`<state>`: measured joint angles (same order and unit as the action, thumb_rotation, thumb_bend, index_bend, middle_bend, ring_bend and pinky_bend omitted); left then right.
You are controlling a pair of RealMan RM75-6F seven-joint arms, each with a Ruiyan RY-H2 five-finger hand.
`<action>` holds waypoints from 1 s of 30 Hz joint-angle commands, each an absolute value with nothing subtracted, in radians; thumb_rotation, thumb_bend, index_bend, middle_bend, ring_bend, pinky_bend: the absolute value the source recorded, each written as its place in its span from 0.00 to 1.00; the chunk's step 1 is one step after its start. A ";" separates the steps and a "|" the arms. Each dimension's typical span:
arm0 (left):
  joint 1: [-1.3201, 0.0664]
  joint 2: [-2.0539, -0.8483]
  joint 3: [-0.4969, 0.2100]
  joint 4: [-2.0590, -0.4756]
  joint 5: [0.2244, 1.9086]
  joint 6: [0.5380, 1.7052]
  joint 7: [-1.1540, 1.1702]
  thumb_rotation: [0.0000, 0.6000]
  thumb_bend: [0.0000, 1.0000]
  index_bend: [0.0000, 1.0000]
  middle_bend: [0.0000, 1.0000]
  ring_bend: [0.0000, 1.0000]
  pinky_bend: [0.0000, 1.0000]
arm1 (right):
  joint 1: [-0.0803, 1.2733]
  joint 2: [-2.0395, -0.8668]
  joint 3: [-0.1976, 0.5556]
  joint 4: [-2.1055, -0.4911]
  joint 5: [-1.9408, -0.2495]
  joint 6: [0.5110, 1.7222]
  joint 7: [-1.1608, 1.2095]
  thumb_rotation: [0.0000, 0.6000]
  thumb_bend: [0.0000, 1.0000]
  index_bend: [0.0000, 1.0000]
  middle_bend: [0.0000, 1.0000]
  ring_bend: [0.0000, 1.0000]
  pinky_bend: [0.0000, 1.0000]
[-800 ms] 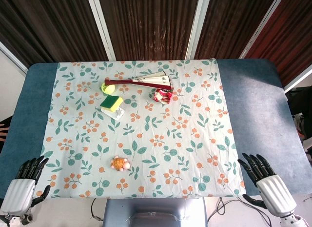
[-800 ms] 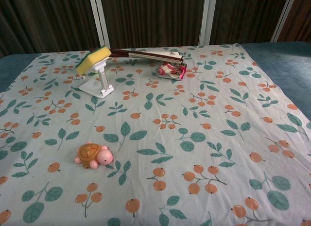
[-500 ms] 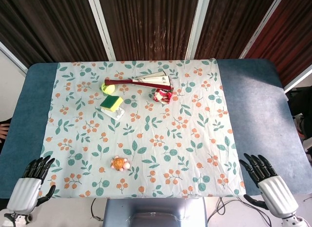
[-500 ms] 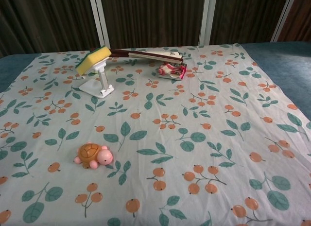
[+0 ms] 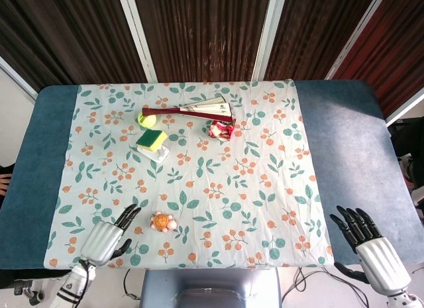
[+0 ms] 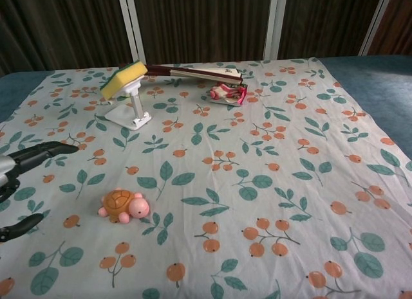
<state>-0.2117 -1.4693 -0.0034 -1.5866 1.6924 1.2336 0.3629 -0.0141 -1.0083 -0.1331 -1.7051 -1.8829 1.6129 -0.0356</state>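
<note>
Head view: left hand [image 5: 106,236] at 7 o'clock, released, fingers spread over the floral cloth [image 5: 265,189], holding nothing. Toy turtle [image 5: 163,222] just beside its fingertips, toward 3 o'clock, not touching. Right hand [image 5: 371,250] at 5 o'clock off the cloth edge, fingers apart, empty.

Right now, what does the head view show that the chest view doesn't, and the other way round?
Only the head view shows the right hand, open off the near right corner, and the yellow-green ball behind the sponge.

Only the chest view shows the white stand from the side, propping the sponge up at a tilt.

Both show the left hand, fingers apart beside the toy turtle, the yellow-and-green sponge, the folded fan, the small red-and-white item and the floral tablecloth.
</note>
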 commanded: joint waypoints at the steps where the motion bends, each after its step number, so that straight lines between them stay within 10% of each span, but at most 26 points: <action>1: -0.258 -1.527 -0.027 -1.567 1.658 1.179 0.415 1.00 0.38 0.09 0.12 0.92 0.99 | -0.022 -0.998 -0.129 -1.699 -1.883 1.638 -0.012 1.00 0.08 0.00 0.00 0.00 0.00; 15: -0.349 -1.681 -0.046 -1.452 1.600 1.116 0.484 1.00 0.39 0.21 0.21 0.95 1.00 | -0.047 -0.979 -0.127 -1.675 -1.902 1.709 0.049 1.00 0.08 0.00 0.00 0.00 0.00; 30: -0.368 -1.740 -0.025 -1.324 1.621 1.195 0.464 1.00 0.42 0.50 0.54 0.97 1.00 | -0.052 -0.977 -0.124 -1.671 -1.907 1.714 0.058 1.00 0.08 0.00 0.00 0.00 0.00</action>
